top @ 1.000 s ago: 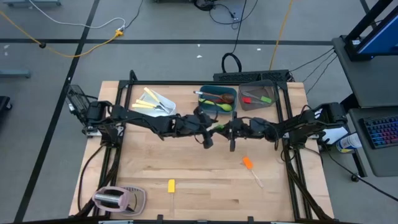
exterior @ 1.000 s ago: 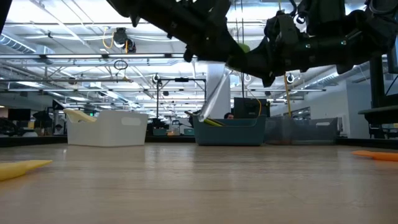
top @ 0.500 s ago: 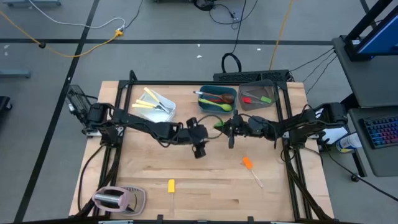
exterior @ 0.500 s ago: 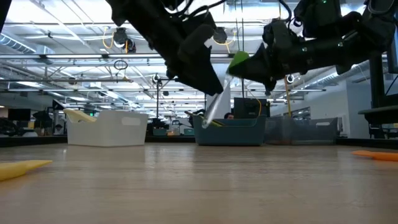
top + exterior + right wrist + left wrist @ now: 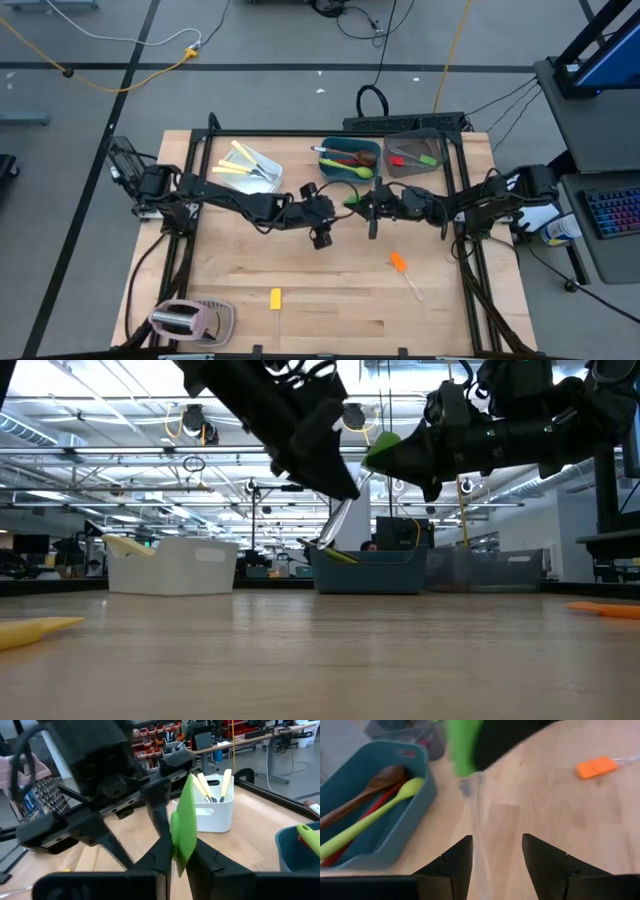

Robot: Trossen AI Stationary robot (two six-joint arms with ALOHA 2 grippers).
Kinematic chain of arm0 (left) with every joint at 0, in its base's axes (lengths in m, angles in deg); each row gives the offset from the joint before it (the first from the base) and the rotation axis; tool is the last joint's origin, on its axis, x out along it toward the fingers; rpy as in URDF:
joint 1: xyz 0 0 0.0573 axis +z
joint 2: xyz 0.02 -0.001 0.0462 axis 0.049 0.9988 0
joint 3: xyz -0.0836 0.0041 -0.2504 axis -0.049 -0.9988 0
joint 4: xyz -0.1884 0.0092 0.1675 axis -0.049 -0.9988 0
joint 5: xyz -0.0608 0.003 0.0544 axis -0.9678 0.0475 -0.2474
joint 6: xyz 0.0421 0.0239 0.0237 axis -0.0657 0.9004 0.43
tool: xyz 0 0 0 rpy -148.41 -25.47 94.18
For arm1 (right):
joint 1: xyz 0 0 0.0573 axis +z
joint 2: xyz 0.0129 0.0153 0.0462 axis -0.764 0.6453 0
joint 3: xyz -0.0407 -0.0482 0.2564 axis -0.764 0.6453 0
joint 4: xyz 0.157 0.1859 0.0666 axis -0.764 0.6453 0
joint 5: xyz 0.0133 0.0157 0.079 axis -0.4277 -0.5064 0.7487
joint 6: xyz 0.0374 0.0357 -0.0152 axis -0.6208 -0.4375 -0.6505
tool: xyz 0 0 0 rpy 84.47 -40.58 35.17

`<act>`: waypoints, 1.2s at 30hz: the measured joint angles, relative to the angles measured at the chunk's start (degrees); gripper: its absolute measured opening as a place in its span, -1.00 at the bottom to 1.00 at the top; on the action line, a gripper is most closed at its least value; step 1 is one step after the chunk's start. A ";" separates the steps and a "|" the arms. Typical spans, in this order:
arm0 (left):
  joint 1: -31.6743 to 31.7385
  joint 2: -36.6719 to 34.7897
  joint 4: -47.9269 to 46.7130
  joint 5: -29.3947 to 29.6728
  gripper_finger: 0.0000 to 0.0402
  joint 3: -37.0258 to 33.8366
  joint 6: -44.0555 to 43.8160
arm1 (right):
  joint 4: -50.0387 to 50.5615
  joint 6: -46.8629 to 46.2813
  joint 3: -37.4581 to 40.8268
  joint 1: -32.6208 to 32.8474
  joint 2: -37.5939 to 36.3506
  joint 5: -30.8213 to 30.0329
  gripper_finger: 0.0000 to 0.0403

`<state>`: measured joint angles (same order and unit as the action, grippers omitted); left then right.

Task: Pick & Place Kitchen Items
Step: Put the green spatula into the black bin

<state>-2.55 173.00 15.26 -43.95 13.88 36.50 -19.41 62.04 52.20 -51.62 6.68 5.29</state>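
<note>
Above the table's middle, the left gripper [image 5: 322,232] reaches in slanting downward from the left with fingers [image 5: 456,862] spread and a clear handle between them, untouched, while facing it the right gripper [image 5: 176,851] pinches the green spatula [image 5: 183,827] by its blade, handle hanging beyond its tips.

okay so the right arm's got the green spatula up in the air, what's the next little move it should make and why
Probably carry it toward the smoky-grey tub and lower it in. The right gripper is shut on the green spatula's head, holding it above the table with its clear handle hanging down. The left gripper is open and clear of it, and that tub already holds a green and a red spatula.
</note>
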 joint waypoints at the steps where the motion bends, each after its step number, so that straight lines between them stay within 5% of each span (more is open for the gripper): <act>1: 0.12 -0.01 0.21 -0.25 -0.12 0.03 0.59 | -0.03 -0.26 0.00 0.00 0.00 0.15 -0.86; 11: 0.47 -0.01 0.51 -3.11 -0.16 0.03 3.32 | -3.71 0.08 0.00 0.02 0.04 6.09 -0.86; 22: 0.58 -0.01 0.45 -5.97 -0.93 0.03 2.61 | -3.05 0.71 0.04 0.00 0.04 6.56 -0.86; 36: 0.50 -0.01 0.69 -5.71 -0.95 0.03 2.27 | -9.72 6.34 0.04 -0.13 0.04 8.76 -0.55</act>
<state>-2.05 172.99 15.95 -49.66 13.91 38.76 -29.13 68.37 52.25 -51.74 6.73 14.05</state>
